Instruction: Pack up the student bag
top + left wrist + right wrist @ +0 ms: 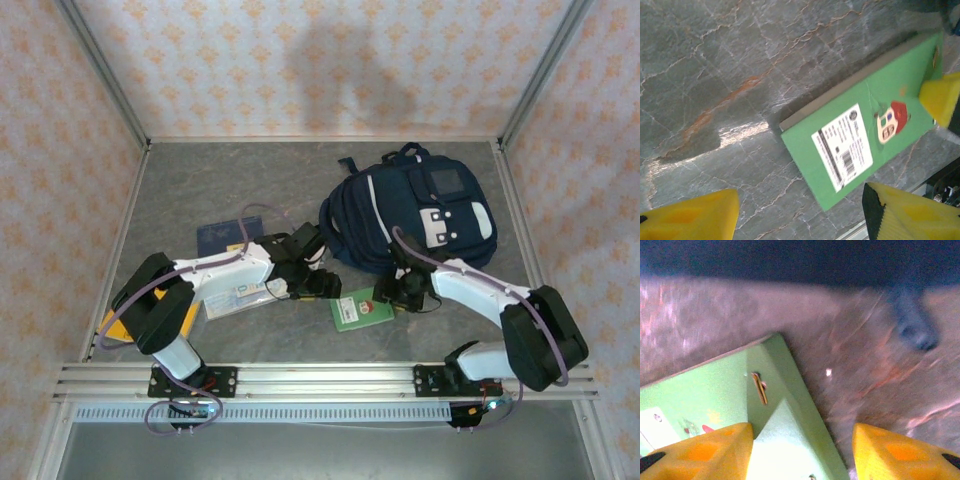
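Note:
The student bag (410, 215), navy with light grey patches, lies at the back right of the table. A green book (362, 310) with a white label and a small house picture lies flat in front of it. My right gripper (393, 295) hovers at the book's right edge. In the right wrist view that gripper (802, 455) is open, with the corner of the book (715, 395) lying between its yellow fingers (705, 452). My left gripper (318, 283) is left of the book. In its wrist view it (800, 215) stands open over bare table, just short of the book (865, 135).
A dark blue notebook (222, 238) and a pale flat packet (238, 298) lie beside and under the left arm. A yellow item (115, 325) peeks out at the far left. Metal frame posts and patterned walls ring the table. The bag's dark fabric (790, 260) lies just beyond the right gripper.

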Robot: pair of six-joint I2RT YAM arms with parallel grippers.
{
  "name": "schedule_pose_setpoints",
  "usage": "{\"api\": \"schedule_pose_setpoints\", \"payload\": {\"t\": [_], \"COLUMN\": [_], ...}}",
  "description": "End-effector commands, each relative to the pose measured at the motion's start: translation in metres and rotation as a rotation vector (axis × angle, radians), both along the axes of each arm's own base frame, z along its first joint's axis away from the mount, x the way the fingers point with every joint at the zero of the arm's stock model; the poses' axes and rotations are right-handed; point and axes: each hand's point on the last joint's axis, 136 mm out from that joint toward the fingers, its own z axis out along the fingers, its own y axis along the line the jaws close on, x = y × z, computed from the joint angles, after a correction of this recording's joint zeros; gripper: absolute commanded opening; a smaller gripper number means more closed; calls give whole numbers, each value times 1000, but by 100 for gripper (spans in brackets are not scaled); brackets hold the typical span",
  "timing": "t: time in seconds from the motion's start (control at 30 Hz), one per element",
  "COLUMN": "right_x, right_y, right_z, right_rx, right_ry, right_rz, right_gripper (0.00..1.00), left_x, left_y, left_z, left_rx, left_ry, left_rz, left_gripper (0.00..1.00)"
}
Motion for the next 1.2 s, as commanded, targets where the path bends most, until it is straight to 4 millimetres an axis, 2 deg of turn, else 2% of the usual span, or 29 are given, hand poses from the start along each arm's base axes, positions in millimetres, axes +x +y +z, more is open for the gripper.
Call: {"api": "schedule_pose_setpoints", "payload": {"t": [0.0, 0.13, 0.3, 0.53, 0.8, 0.97, 1.07, 1.17], "right_x": [-32, -44, -40, -28, -31, -32, -32, -31], "right_y": [13, 20, 10, 17, 52, 60, 67, 63], "right_z": [2, 10, 5, -4, 13, 16, 22, 23], "right_rx": [73, 121, 58, 30, 244, 284, 327, 302], "right_ry": [91, 108, 69, 80, 87, 107, 113, 93], "right_rz": [28, 61, 99, 164, 212, 239, 248, 243], "right_gripper": [54, 53, 57, 58, 52, 52, 52, 53], "left_x": [-9, -15, -24, -26, -24, -26, -27, -31], "left_y": [5, 11, 14, -1, -15, -22, -20, -15], "left_z": [-12, -15, -25, -38, -42, -42, -42, -45], "left_rx": [32, 54, 50, -15, -53, -70, -61, -48], "left_ry": [43, 55, 93, 144, 156, 160, 161, 164], "left_rz": [-4, -12, -17, -9, -12, -25, -31, -41], "left_gripper": [66, 65, 63, 53, 44, 42, 41, 40]}}
